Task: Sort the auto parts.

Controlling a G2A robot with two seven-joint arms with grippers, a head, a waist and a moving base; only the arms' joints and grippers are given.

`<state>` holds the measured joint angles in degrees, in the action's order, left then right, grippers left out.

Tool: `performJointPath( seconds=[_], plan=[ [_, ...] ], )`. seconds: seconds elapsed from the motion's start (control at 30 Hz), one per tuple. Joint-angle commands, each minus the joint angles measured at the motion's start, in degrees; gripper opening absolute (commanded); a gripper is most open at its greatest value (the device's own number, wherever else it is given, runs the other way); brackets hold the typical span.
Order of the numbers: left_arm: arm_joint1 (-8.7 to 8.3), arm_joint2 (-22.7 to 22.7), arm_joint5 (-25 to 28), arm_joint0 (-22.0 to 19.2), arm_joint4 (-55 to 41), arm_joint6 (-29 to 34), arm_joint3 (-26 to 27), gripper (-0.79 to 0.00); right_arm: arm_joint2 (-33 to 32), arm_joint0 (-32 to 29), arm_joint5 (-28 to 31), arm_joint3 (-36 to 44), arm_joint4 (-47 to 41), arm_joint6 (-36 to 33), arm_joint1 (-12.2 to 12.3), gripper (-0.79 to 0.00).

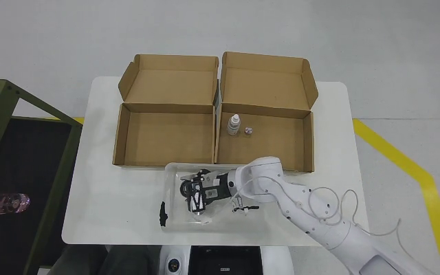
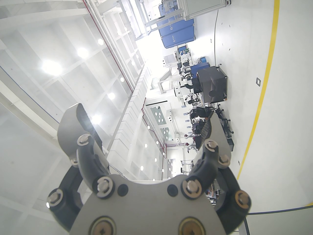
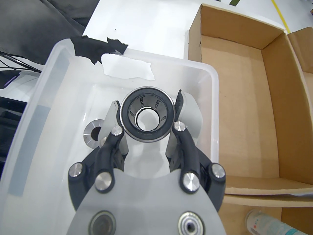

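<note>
progress is slim: my right gripper (image 3: 147,100) pinches a linear bearing (image 3: 156,108) above the clear bin (image 3: 212,74), a steel bushing (image 3: 92,135) waits in it, and the right box (image 1: 308,141) holds just a small bottle (image 1: 234,124) and one tiny part (image 1: 249,129). my left gripper (image 2: 145,112) (aimed ceilingward) is spread, holding nothing.

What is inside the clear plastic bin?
A small metal part; the right gripper, shut on a ring-shaped bearing, is above the bin. The gripper covers some floor of the bin, so parts there cannot be seen.
</note>
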<state>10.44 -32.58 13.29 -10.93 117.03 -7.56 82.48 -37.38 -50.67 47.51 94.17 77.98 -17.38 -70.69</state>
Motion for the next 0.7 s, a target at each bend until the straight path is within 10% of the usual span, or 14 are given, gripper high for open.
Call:
performJointPath(
  seconds=[0.0,0.67],
  plan=[
    [0.0,0.0,0.0,0.0,0.0,0.0,0.0,0.0,-0.9,-0.3,0.2,1.1,-0.5,-0.2,0.2,-0.785],
    [0.0,0.0,0.0,0.0,0.0,0.0,0.0,0.0,-6.0,-0.5,0.7,7.7,-1.9,-1.0,1.0,-0.785]
  ],
)
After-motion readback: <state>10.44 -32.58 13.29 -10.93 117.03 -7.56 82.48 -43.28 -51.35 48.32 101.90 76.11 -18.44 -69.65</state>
